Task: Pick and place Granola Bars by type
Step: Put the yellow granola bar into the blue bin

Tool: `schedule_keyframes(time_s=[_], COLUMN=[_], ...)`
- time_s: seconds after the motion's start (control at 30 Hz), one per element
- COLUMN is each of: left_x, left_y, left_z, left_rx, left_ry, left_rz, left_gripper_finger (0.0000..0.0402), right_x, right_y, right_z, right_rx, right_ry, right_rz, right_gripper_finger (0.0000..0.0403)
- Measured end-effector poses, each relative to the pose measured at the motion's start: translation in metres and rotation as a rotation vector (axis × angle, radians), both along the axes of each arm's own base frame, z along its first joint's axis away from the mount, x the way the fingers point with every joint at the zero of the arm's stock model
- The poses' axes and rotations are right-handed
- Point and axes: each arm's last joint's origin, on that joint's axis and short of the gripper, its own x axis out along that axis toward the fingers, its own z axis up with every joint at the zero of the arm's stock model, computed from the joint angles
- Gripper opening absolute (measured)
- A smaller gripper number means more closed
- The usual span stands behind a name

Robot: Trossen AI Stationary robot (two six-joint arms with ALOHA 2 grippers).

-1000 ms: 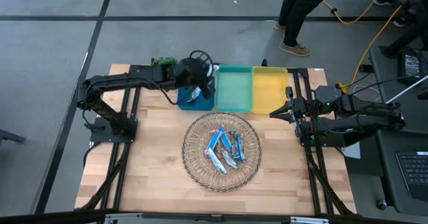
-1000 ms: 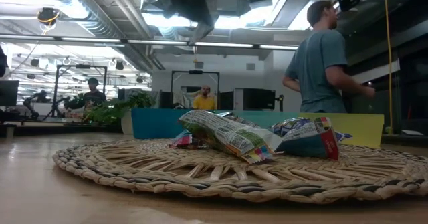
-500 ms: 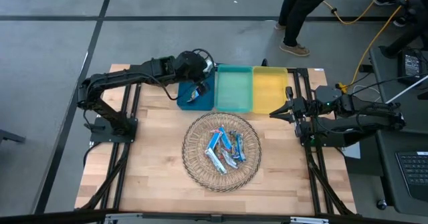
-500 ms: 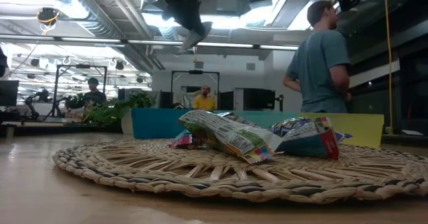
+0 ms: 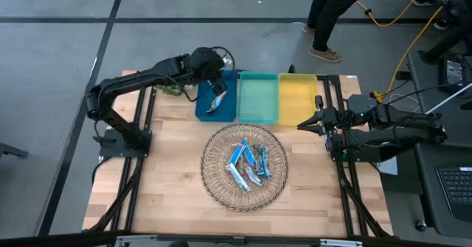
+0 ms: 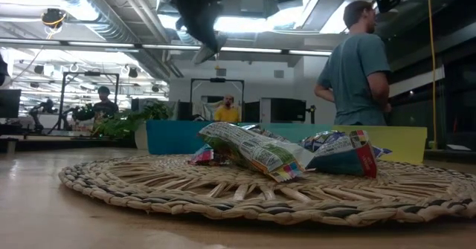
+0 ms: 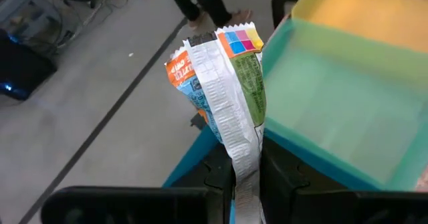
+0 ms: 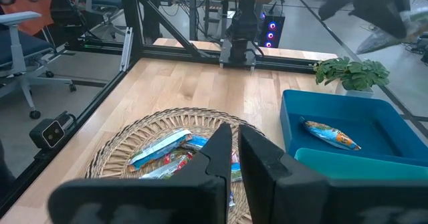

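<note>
The left gripper is holding a granola bar above the blue bin, its fingers pinching the crimped end of the wrapper so the bar is pointing away from the wrist. In the high view the bar is hanging at the bin's back edge, and one blue-wrapped bar is already lying inside. To finish this step well, the arm is best brought farther over that bin and clear of the wall shared with the teal bin, lowering a little before the fingers spread, so the light wrapper drops flat and does not flutter over the rim. The remaining bars are lying in a loose heap on the woven tray at the table's centre. The right gripper is waiting at the table's right edge near the yellow bin, its fingers nearly together with a thin gap and holding nothing.

Compared with half a second ago, the left arm's wrist is sitting farther back and left, and the bar is now farther back, at the bin's back rim.
</note>
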Motion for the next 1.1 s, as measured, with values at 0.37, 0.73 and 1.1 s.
schedule_keyframes(time_s=[0.37, 0.73, 1.1], left_x=[0.011, 0.025, 0.031], left_y=[0.024, 0.059, 0.082], left_z=[-0.033, -0.091, -0.139], left_rx=[-0.072, -0.212, -0.293], left_ry=[0.103, 0.219, 0.331], left_rz=[0.022, 0.043, 0.047], left_gripper_finger=[0.0045, 0.0045, 0.0045], right_x=[0.000, 0.000, 0.000], right_y=[0.000, 0.000, 0.000], right_z=[0.000, 0.000, 0.000], right_rx=[0.000, 0.000, 0.000], right_ry=[0.000, 0.000, 0.000], right_rz=[0.000, 0.000, 0.000], right_gripper_finger=[0.0032, 0.0032, 0.0032])
